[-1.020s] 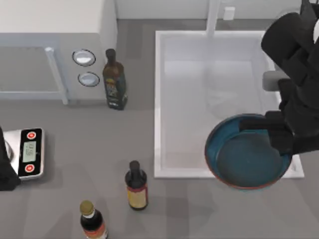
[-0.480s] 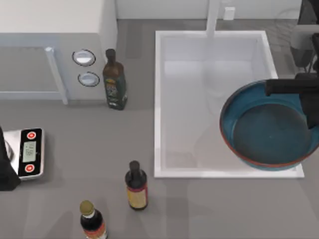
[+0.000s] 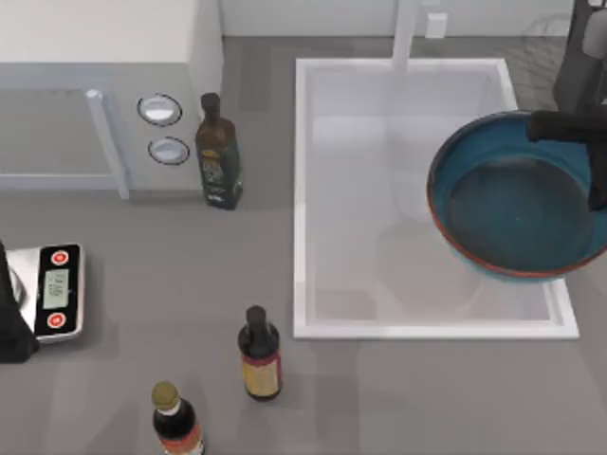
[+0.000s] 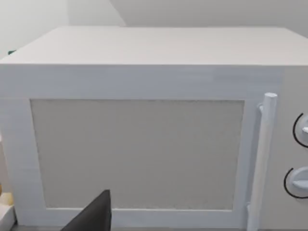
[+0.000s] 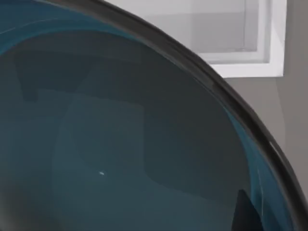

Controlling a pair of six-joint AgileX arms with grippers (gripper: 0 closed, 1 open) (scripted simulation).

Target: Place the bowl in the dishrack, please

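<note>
The bowl (image 3: 517,199) now hangs over the right side of the sink (image 3: 360,237), higher toward the sink's far right corner than a second ago, when it sat over the near right corner; it has also drifted toward the table's right edge. That suggests the carry is well under way, heading for the dishrack (image 3: 541,28), whose thin dark wires peek in at the table's far right corner. The right gripper (image 3: 593,142) is clamped on the bowl's rim at its right side, with a dark finger reaching across the rim. The bowl is wide, round and shallow, glossy teal inside with a reddish-brown rim, likely smooth and slippery. The sink is a plain white rectangular basin. The left gripper (image 4: 94,216) stays parked at the table's left edge, facing the white microwave (image 4: 144,130); I cannot tell whether it is open.
</note>
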